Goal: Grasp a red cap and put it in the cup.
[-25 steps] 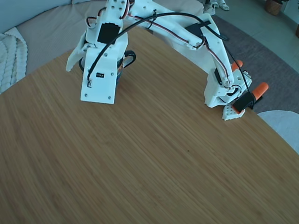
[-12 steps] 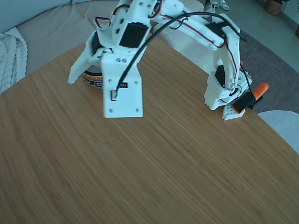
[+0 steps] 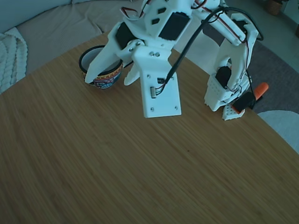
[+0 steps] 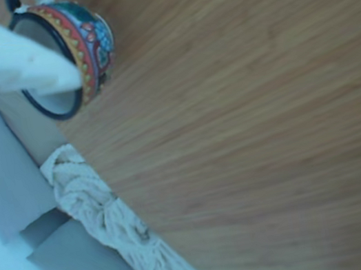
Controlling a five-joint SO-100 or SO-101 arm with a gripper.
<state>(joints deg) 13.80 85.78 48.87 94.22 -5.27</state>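
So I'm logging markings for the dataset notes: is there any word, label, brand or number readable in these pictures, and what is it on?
None can be read.
Small dark mark beside the connector on the arm's white plate: too small and blurred to read.
The cup has a coloured patterned band, clearer in the other view, but it is ornament, not lettering.
The wooden table has no markings.

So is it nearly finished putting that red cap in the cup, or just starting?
Hard to say. The end effector hangs beside the cup, fingers spread with nothing visible between them. No red cap shows on the wooden table or in the visible part of the cup's inside, so a drop can't be confirmed.
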